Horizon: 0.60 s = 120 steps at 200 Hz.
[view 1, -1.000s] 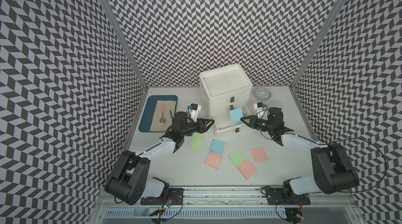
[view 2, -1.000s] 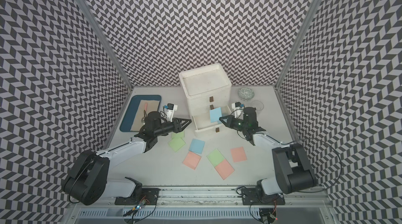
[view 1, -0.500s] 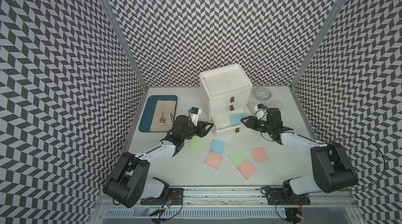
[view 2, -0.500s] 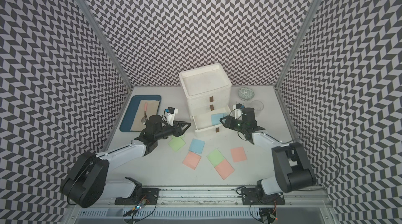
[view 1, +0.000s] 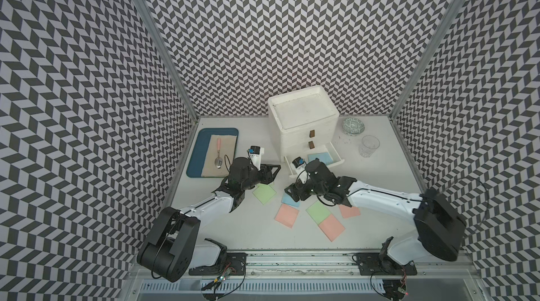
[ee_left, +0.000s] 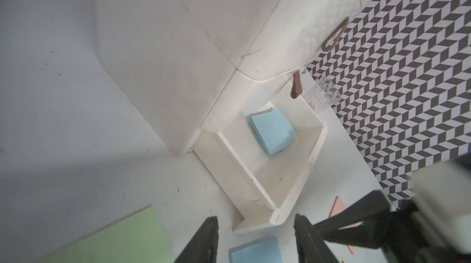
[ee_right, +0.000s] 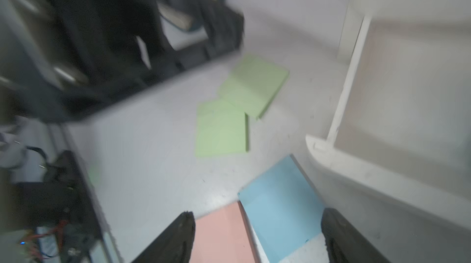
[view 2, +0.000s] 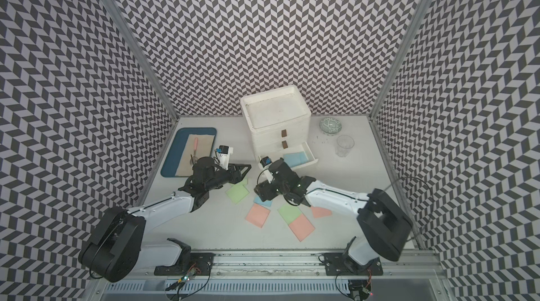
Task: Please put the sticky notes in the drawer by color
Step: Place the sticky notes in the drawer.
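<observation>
right gripper [ee_right: 257,217] gapes wide, empty, over a blue note [ee_right: 280,198].

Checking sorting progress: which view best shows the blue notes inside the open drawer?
The left wrist view: the blue notes lie unobstructed in the open drawer. Both top views show them small. The right wrist view misses them.

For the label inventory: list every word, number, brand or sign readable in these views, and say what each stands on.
No text can be read in any view.
Dark print on the left arm's white wrist camera mount: too small to read.
Green sticky note on the table: blank face.
Blue sticky notes in the open drawer: blank faces.
White drawer chest: no label visible.
</observation>
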Each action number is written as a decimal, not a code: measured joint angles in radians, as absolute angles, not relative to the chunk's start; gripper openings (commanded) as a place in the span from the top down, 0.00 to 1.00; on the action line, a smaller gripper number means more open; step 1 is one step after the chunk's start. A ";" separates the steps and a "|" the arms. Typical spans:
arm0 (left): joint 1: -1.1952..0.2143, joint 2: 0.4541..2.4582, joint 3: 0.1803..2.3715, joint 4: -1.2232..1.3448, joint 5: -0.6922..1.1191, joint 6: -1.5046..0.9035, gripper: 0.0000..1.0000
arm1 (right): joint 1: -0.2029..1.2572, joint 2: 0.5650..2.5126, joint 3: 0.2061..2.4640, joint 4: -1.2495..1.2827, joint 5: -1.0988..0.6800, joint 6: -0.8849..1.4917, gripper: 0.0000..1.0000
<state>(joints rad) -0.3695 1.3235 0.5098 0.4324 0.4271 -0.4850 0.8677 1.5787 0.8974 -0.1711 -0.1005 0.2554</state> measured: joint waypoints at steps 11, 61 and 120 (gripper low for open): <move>-0.355 1.321 0.500 0.433 0.423 -0.492 0.48 | 0.882 1.626 0.898 -0.206 -0.088 0.255 0.09; -0.322 1.257 0.463 0.431 0.395 -0.519 0.49 | 0.930 1.682 0.954 -0.257 0.015 0.379 0.00; -0.317 1.178 0.439 0.431 0.361 -0.539 0.49 | 0.992 1.757 1.010 -0.255 0.136 0.604 0.00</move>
<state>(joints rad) -0.3172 1.1782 0.4385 0.4313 0.3614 -0.5388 0.9924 1.7565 1.0096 -0.2554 0.1364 0.6044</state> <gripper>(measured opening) 0.514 0.995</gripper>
